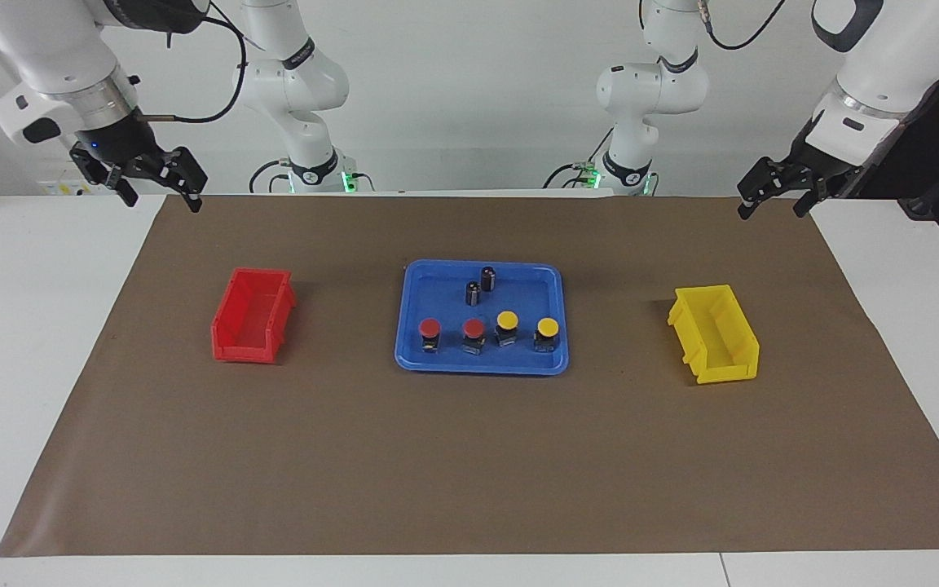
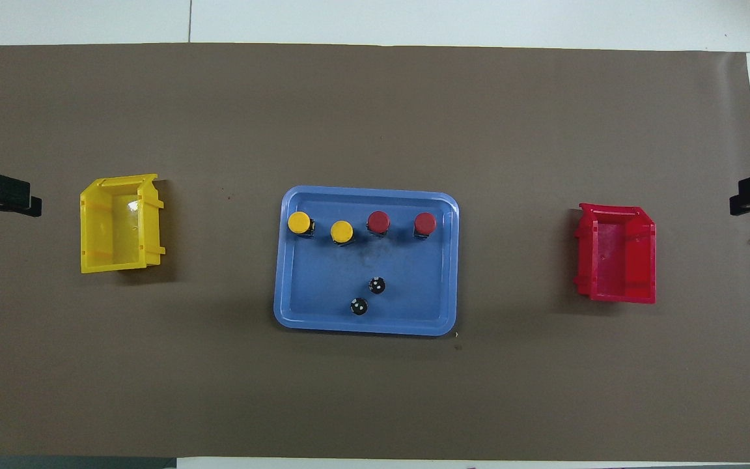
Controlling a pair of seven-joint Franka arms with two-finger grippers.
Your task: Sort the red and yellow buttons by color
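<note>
High in the upper left of the facing view, the right end effector point(image 1: 158, 187) hangs over the corner of the brown mat point(image 1: 469, 456), fingers parted and holding nothing; the left end effector point(image 1: 773, 198) hangs at the upper right over the mat's other corner, likewise spread and empty. Both arms wait, well apart from everything on the desk point(image 1: 29, 342). Mid-frame sits a blue tray point(image 1: 482, 365). Along its lower edge in this view stand the four push buttons in a row: two red buttons point(image 1: 429, 328) point(image 1: 473, 328), then two yellow buttons point(image 1: 507, 320) point(image 1: 548, 328). Two small dark cylinders point(image 1: 473, 293) point(image 1: 488, 278) stand upright in the tray's upper part. A red bin point(image 1: 251, 316) lies at centre left, a yellow bin point(image 1: 714, 334) at centre right, neither holding anything.
</note>
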